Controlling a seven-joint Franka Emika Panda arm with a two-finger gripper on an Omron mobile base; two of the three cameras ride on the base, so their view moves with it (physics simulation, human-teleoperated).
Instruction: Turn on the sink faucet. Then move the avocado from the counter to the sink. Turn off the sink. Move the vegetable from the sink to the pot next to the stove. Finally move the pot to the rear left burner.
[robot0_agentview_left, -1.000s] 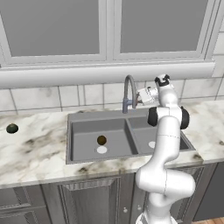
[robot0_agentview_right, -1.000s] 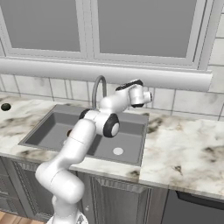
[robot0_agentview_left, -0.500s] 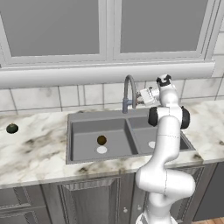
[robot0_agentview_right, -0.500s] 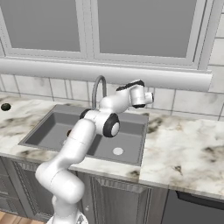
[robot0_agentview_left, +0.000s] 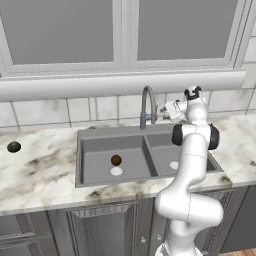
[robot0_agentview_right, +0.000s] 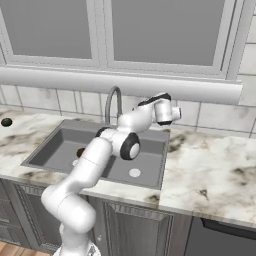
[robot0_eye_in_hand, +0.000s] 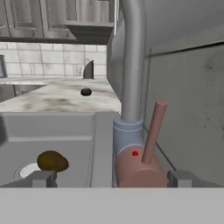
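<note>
Hand view: the gripper (robot0_eye_in_hand: 111, 178), jaws wide, frames the faucet (robot0_eye_in_hand: 132, 65) lever (robot0_eye_in_hand: 154, 131), the avocado (robot0_eye_in_hand: 52, 161) lying in the sink (robot0_agentview_left: 95, 169). To shut off cleanly, it should nudge the lever squarely, not the spout.

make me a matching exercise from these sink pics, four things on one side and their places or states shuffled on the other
Things:
1. avocado
2. dark ball
3. end effector
4. faucet

Places or states:
A. on the counter, far left of the sink
B. open, level with the faucet base
C. in the left basin, beside the drain
D. rises behind the divider between the basins

Pairs: 1-C, 2-A, 3-B, 4-D
</note>
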